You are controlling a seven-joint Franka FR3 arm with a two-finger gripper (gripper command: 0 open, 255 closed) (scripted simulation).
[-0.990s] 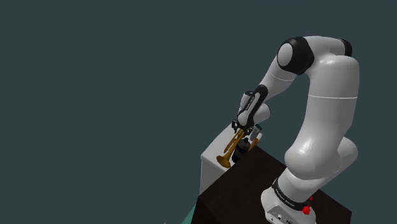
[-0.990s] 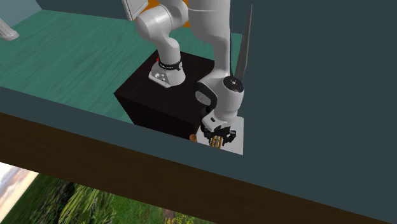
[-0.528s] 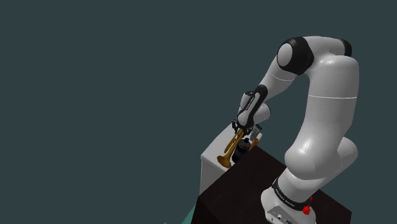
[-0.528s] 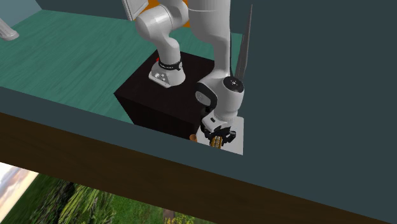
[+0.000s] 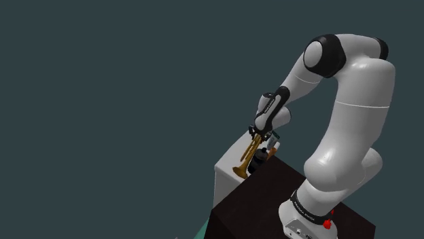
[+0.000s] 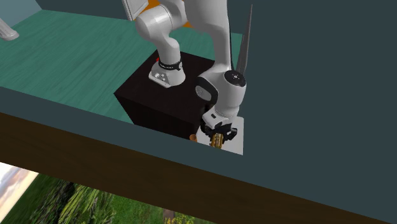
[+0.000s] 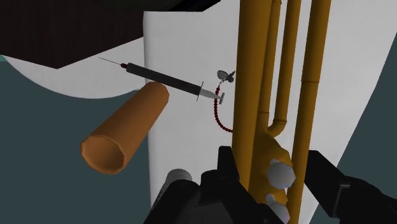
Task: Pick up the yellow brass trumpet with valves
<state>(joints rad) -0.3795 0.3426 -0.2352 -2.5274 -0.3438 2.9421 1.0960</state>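
Gripper clasps trumpet; tubes cut off in wrist view

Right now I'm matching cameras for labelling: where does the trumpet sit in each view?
Shoulder view: right of centre, the trumpet hangs from the pincer above the white block.
Second exterior view: lower middle, the trumpet peeks from under the pincer, over the block.
Wrist view: the trumpet stands in the pincer, block behind.
Shared landmark: the white block.
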